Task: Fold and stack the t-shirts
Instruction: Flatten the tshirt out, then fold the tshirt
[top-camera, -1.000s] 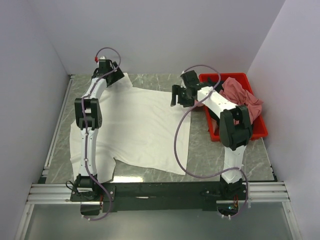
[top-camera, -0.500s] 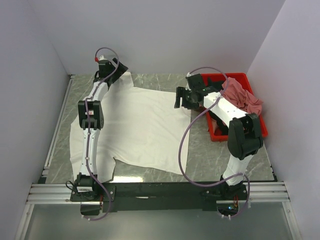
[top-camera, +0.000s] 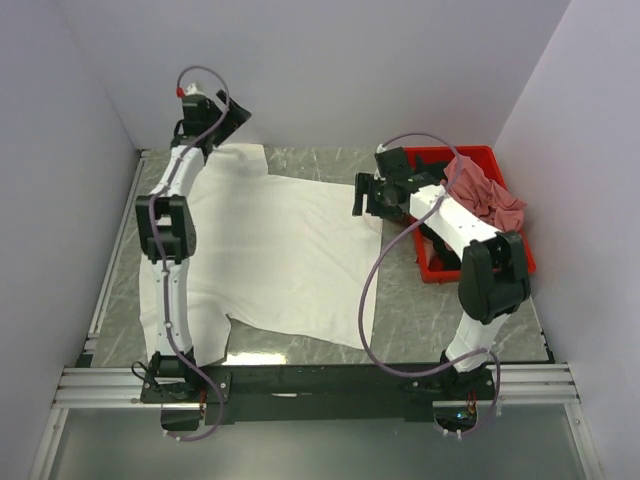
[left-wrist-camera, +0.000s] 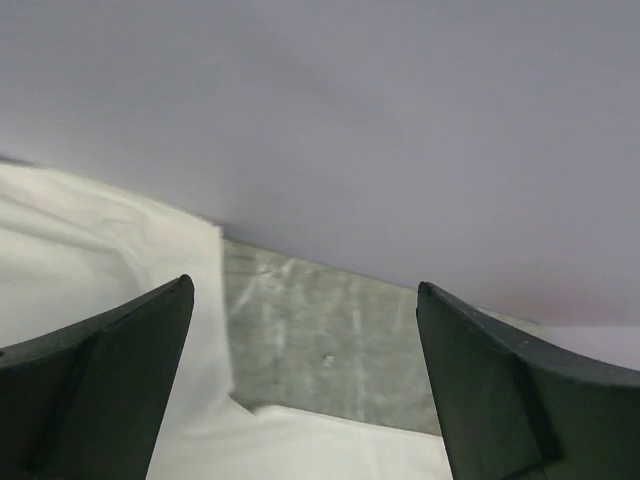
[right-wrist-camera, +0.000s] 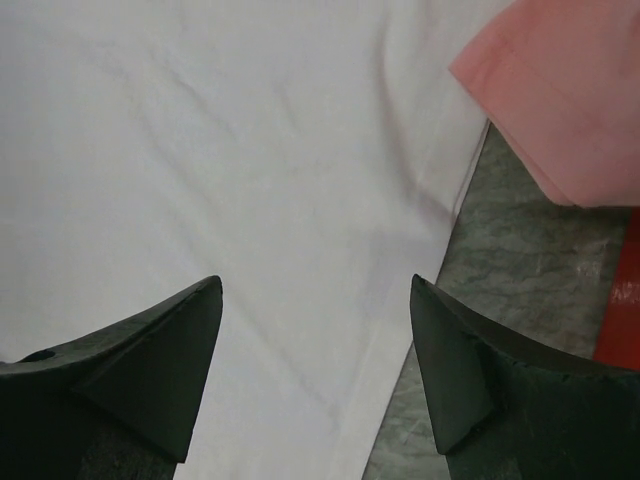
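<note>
The white t-shirt (top-camera: 270, 250) lies spread flat over most of the grey marbled desk (top-camera: 449, 321), collar end to the far left and hem running along the right. The left gripper (top-camera: 228, 118) is up at the far-left corner, close to the back wall (top-camera: 330, 70), just past the shirt's far sleeve. Its jaws stand wide apart with nothing between them. In its own wrist view the gripper (left-wrist-camera: 305, 290) frames a bare patch of desk (left-wrist-camera: 330, 340) with the shirt's edge (left-wrist-camera: 80, 260) curling in from the left and the wall (left-wrist-camera: 350, 120) right behind.

The right gripper (top-camera: 360, 195) sits over the shirt's far-right edge, jaws also spread and holding nothing. I can't tell whether it touches the cloth. In the right wrist view, the gripper (right-wrist-camera: 315, 285) looks down on smooth white fabric (right-wrist-camera: 200, 150) with faint soft creases, its straight edge meeting the stone-patterned desk (right-wrist-camera: 530, 260).

A pink t-shirt (top-camera: 485, 195) is heaped, rumpled, in the red plastic bin (top-camera: 425, 153) at the far right, and a hemmed flap (right-wrist-camera: 560, 100) hangs near the right gripper.

The white shirt's surface is matte and mostly unwrinkled. Open desk shows along the left edge, in front of the near hem, and between the shirt and the bin.
</note>
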